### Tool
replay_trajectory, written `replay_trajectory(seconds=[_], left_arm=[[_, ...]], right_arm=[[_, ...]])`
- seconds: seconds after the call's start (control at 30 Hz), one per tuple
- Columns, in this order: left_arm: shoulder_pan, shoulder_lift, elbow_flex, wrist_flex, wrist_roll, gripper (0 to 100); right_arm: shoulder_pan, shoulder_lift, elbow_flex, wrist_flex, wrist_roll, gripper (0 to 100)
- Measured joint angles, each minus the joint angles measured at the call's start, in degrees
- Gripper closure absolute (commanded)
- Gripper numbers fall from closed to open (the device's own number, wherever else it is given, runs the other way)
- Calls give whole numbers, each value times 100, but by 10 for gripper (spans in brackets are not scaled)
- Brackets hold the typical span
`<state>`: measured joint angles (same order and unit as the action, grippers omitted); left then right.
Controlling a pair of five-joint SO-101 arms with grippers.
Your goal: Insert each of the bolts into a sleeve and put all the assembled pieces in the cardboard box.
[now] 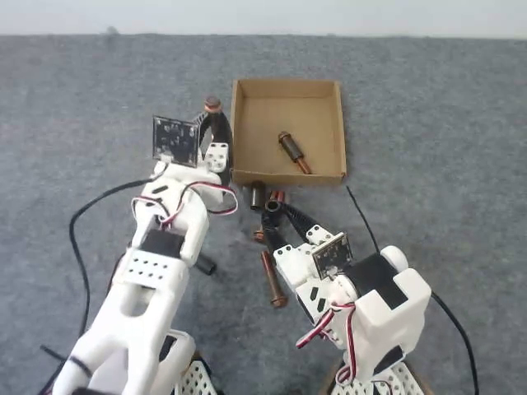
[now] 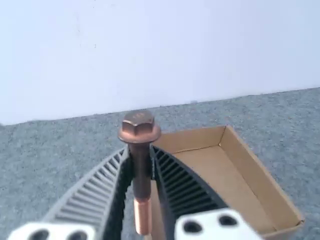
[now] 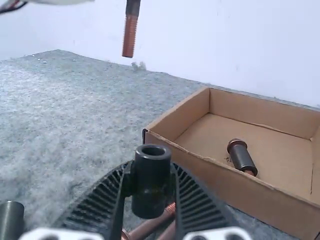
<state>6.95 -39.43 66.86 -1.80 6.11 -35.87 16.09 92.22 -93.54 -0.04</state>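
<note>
Beside cardboard box left wall: left gripper clamped on bolt, axis vertical, head up, thread down. Right gripper pinches sleeve upright near box front; its wrist view reveals the bore open upward. High view adds loose bolt on carpet, assembled piece diagonal in box.

An assembled piece lies inside the cardboard box.

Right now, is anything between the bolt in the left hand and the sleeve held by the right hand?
Nothing visible: only open air lies between the bolt and the sleeve, whose bore faces up, unblocked.
</note>
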Motion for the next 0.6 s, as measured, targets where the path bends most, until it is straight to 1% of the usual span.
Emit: replay_trajectory(seconds=[0.13, 0.23, 0.43, 0.6], left_arm=[[158, -299, 220, 0, 0, 988], [404, -624, 378, 88, 0, 988], [1002, -1521, 396, 1196, 0, 988], [1292, -2224, 396, 1873, 9, 988]], right_arm=[[53, 0, 0, 0, 0, 993], [79, 0, 0, 0, 0, 993], [88, 0, 0, 0, 0, 993], [123, 0, 0, 0, 0, 993]])
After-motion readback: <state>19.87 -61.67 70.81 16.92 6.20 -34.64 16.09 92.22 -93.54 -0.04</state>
